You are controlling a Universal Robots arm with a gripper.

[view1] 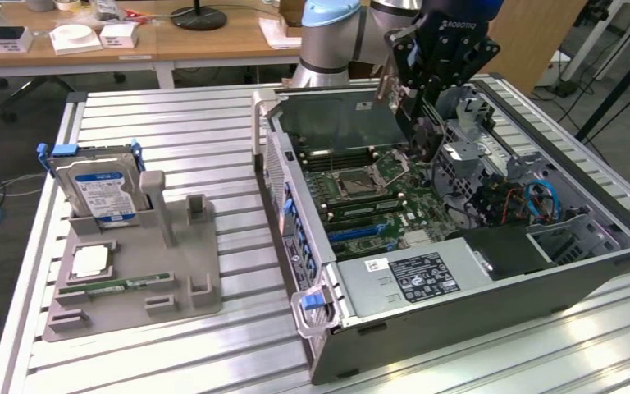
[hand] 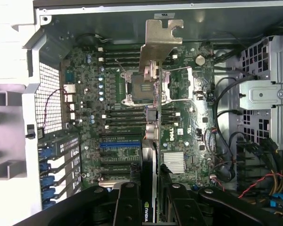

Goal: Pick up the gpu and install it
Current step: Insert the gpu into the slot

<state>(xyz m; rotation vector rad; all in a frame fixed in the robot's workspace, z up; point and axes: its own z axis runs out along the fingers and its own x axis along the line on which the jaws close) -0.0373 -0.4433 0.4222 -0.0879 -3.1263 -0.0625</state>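
GPU [hand: 155, 47] hangs edge-on in the gripper [hand: 155, 190], which we see above the open computer case [view1: 577, 271]. The fingers [hand: 129, 200] are partly closed and pinch the card from both sides, so we count it as firmly held. Its silver end bracket points towards the far wall of the case, and the board's thin edge runs over the motherboard [hand: 179, 136], crossing the processor socket [hand: 144, 87].

In the exterior view the gripper [view1: 419, 111] stands over the far end of the case, well apart from the grey holder [view1: 129, 304] on the table [view1: 184, 123], where the hard drive [view1: 98, 187] and the memory stick [view1: 127, 286] rest.

We judge the pick-up done. The install is not yet done: the card is clear of the board and lies in none of the blue slots [hand: 120, 143].
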